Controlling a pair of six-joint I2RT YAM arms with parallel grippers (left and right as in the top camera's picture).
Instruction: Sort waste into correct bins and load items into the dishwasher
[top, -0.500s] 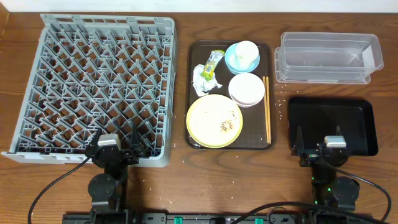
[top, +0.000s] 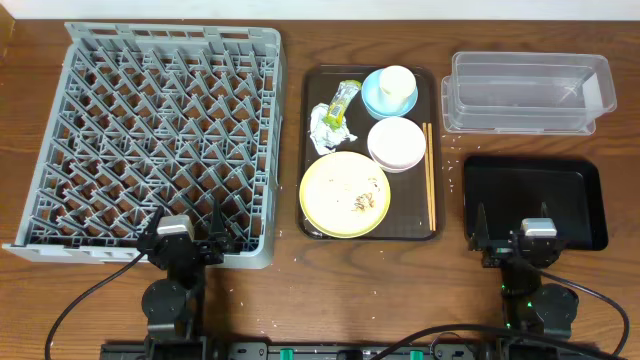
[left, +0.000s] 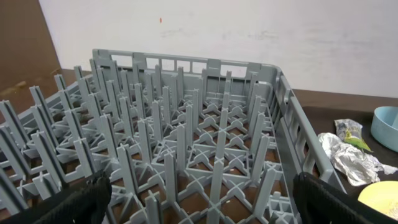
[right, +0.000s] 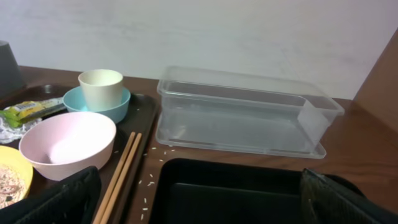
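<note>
The grey dishwasher rack (top: 150, 130) fills the left. On a brown serving tray (top: 313, 150) lie the yellow-green wrapper (top: 346, 98), the white paper wad (top: 327, 128), a white cup (top: 398, 84) standing in the light blue bowl (top: 372, 96), a light pink bowl (top: 396, 143) and the yellow plate (top: 340, 190) with crumbs (top: 364, 201). The clear tub (top: 525, 92) and the black tray (top: 530, 195) are at the right. My left gripper (top: 188, 235) (left: 199, 205) is open over the rack's near edge. My right gripper (top: 512, 237) (right: 199, 199) is open over the black tray's near edge. Neither holds anything.
Wooden chopsticks (top: 430, 175) lie along the serving tray's right side. Loose rice grains (top: 452, 170) dot the table between the serving tray and the black tray. In the right wrist view the clear tub (right: 242, 115) stands behind the black tray (right: 249, 186).
</note>
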